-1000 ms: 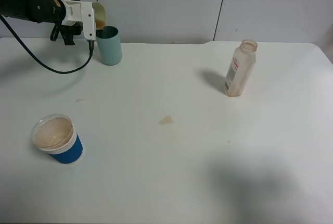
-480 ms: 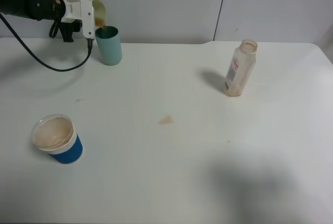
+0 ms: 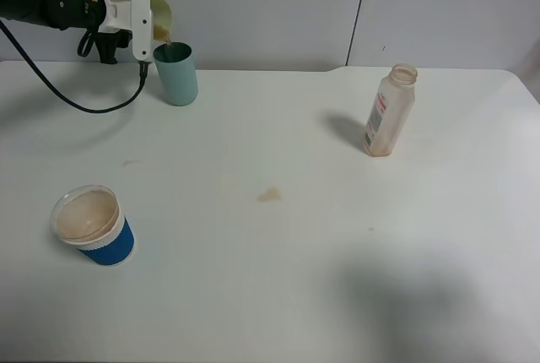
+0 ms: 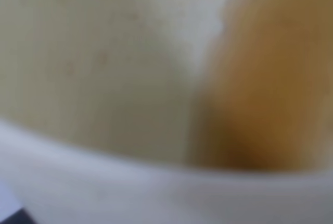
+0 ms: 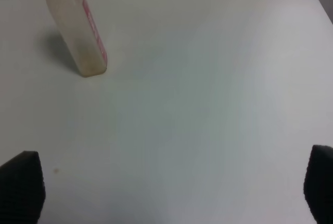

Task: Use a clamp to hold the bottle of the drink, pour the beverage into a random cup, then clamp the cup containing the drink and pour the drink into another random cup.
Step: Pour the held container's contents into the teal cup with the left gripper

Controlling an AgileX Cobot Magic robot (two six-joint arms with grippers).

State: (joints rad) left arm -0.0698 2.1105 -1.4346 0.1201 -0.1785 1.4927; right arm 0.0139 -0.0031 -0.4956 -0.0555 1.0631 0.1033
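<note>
Yellow-green cup far left, tipped in my left gripper, fingers clamped on it; beverage running into teal cup. Bottle emptied, upright far right. Right gripper open, empty. Final pour underway. Versus earlier: cup tilted slightly further.

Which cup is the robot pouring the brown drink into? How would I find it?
Look at the far left corner of the white table, near the wall, where the black arm reaches in. The teal cup stands upright right under the tipped pale yellow cup. It is tall and plain, unlike the squat blue-sleeved cup nearer the front.
</note>
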